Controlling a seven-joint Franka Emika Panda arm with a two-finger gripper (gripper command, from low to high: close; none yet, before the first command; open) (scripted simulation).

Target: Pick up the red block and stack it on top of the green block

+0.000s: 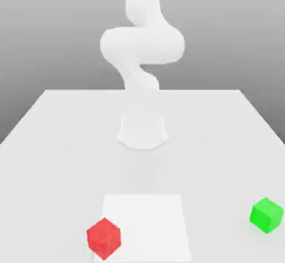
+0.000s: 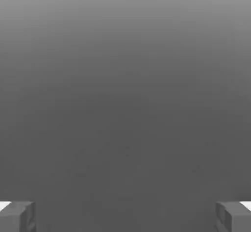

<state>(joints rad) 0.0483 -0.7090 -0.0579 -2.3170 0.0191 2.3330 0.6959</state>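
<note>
Red block [image 1: 104,238] down at seven o'clock in the exterior view, over the white patch's [image 1: 147,228] edge; green block [image 1: 266,215] out at four! Jaws [image 2: 125,217] spread wide, nothing between them, arm [image 1: 142,45] up at twelve!

two blocks – one red [image 1: 104,238], one green [image 1: 266,215], one arm [image 1: 142,45] – one table [image 1: 61,173]

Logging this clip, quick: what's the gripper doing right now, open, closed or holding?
Gripper: open, fingers wide apart, nothing between them.
</note>
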